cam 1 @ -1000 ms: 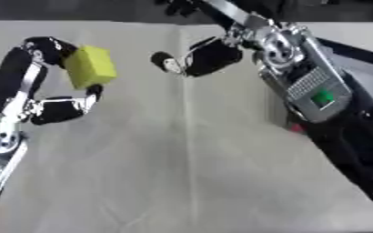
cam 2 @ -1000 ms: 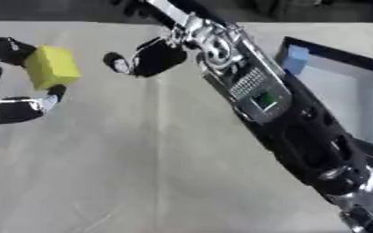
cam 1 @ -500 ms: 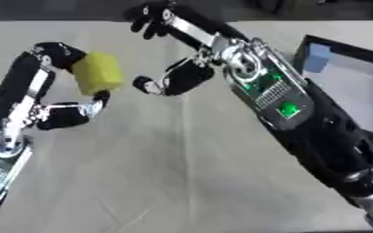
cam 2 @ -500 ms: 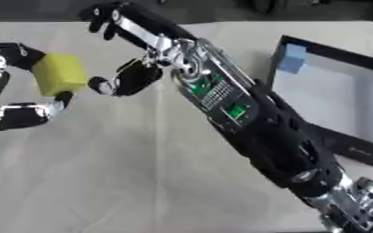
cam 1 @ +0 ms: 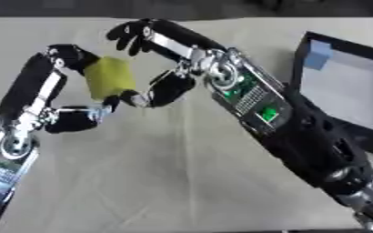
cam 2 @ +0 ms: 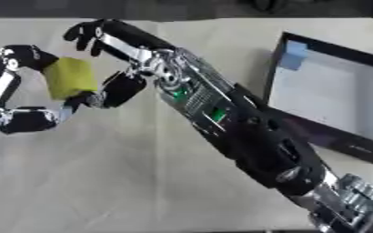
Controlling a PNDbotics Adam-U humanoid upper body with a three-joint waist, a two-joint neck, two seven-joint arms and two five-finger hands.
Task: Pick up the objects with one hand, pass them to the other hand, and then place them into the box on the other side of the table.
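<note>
Between both hands: yellow, seemingly spongy block (cam 1: 110,78).

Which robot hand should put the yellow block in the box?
Probably the right hand. The box sits on the robot's right side, where that arm comes in, and its fingers already reach around the yellow block. The left hand holds the block on the far side from the box.

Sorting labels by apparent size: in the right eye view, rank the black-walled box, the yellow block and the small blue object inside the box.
1. Black-walled box, largest by far.
2. Yellow block, held between the left hand and right hand.
3. Small blue object, smallest, though it lies farther away, so its true size is unsure.
</note>
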